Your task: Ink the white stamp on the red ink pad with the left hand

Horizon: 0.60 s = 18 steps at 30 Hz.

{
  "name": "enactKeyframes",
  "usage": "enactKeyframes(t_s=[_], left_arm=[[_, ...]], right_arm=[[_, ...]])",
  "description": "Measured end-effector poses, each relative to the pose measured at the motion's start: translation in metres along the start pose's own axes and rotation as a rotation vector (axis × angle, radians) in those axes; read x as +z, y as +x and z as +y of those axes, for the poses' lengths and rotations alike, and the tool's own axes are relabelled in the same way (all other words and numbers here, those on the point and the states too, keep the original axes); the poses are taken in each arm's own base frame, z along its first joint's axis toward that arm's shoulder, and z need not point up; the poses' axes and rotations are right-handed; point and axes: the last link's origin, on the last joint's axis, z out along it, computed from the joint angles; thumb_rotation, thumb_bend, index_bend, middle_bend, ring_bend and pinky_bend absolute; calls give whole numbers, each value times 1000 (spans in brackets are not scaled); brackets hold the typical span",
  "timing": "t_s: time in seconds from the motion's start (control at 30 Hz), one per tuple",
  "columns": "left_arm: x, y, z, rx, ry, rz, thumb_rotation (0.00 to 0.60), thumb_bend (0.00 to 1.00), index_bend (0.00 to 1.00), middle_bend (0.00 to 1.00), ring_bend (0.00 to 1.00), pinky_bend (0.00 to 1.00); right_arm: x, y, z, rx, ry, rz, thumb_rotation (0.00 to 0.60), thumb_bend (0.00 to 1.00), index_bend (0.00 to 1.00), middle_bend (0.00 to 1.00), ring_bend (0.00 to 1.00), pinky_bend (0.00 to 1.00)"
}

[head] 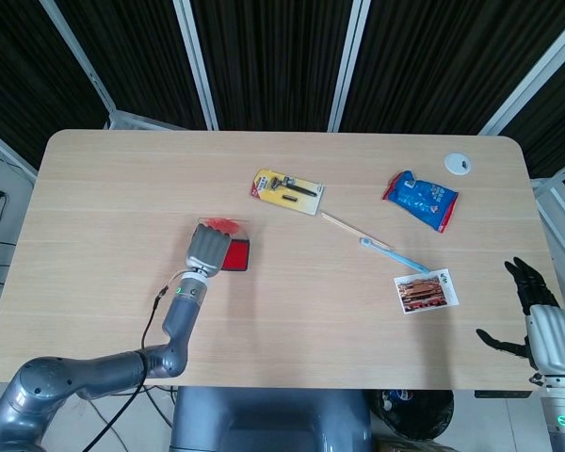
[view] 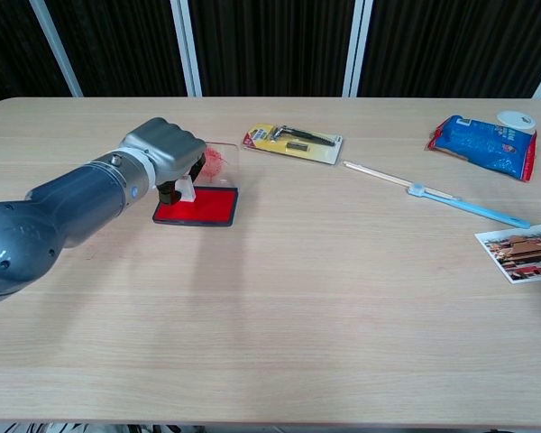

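My left hand (view: 167, 152) (head: 207, 250) grips the small white stamp (view: 185, 190), fingers curled over it. The stamp's base sits on the left end of the red ink pad (view: 205, 207), a black-rimmed tray whose red face shows to the right of the hand (head: 236, 255). In the head view the hand hides the stamp. The pad's clear lid (view: 218, 159), smeared with red, lies just behind it. My right hand (head: 539, 318) hangs over the table's right front corner, fingers spread and holding nothing.
A razor in yellow packaging (head: 286, 191) lies behind the pad. A thin stick and a blue-handled tool (head: 381, 248) lie in the middle right, a blue packet (head: 421, 200) and a white disc (head: 458, 164) at the back right, a photo card (head: 426, 290) near the right front.
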Motion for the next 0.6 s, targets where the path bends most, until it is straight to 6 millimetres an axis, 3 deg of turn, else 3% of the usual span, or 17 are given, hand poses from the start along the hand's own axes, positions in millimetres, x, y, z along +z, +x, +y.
enactKeyframes(t_s=[0.6], left_arm=[[-1, 2, -1, -2, 3, 4, 600, 544, 718, 729, 481, 518]], right_arm=[[0, 0, 0, 3, 1, 3, 600, 102, 0, 0, 0, 186]])
